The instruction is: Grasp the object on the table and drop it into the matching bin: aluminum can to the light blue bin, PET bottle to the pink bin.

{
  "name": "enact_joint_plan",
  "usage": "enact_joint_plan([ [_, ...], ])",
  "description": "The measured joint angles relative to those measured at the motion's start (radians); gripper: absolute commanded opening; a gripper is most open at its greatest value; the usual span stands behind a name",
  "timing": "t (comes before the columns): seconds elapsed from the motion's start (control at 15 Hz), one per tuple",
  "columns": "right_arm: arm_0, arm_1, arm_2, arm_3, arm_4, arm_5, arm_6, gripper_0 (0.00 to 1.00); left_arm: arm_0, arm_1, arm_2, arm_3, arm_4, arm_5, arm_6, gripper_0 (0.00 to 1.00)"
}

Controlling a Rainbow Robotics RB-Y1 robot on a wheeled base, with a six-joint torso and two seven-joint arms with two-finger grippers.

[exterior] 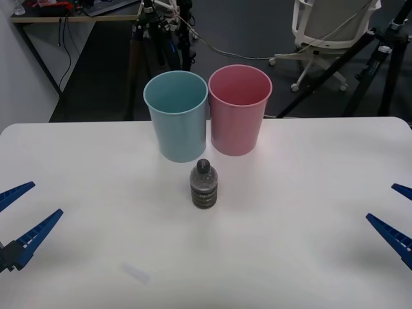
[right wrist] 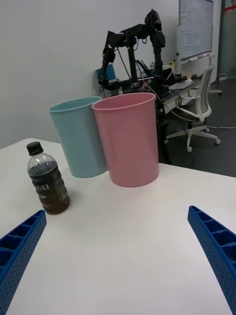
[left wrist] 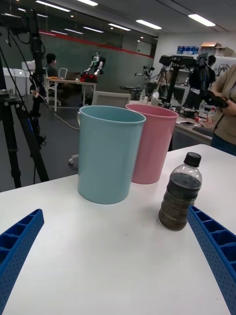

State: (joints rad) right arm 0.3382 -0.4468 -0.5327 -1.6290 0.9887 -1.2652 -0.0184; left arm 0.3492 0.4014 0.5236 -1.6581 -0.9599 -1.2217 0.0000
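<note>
1. Nearest the camera: left pincer, blue ribbed fingers spread apart, low over the table at its left edge, well apart from the PET bottle, clamped on nothing.
2. Opposite, at the right edge: right pincer, fingers likewise apart, empty, also well apart from the bottle.
3. Upright on the table, roughly midway between both pincers: the PET bottle, clear plastic, dark cap, dark striped label band, dark liquid inside.
4. Just behind the bottle, slightly to its left: light blue bin, upright, open mouth up.
5. Just behind the bottle, slightly to its right: pink bin, upright, side by side with the blue one, walls nearly touching.
6. Bottle near both bins, touching neither.
</note>
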Motion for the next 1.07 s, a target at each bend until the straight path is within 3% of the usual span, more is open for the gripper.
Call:
enact_joint_plan([
  [0.6, 0.034, -0.002, 0.056, -0.018, 0.000, -0.024, 0.060, 1.00, 0.000, 0.000, 0.000, 0.000, 0.000, 0.000, 0.000, 1.00],
  [1.07, 0.071, -0.001, 0.185, -0.017, 0.000, -0.012, 0.267, 1.00, 0.000, 0.000, 0.000, 0.000, 0.000, 0.000, 0.000, 1.00],
])
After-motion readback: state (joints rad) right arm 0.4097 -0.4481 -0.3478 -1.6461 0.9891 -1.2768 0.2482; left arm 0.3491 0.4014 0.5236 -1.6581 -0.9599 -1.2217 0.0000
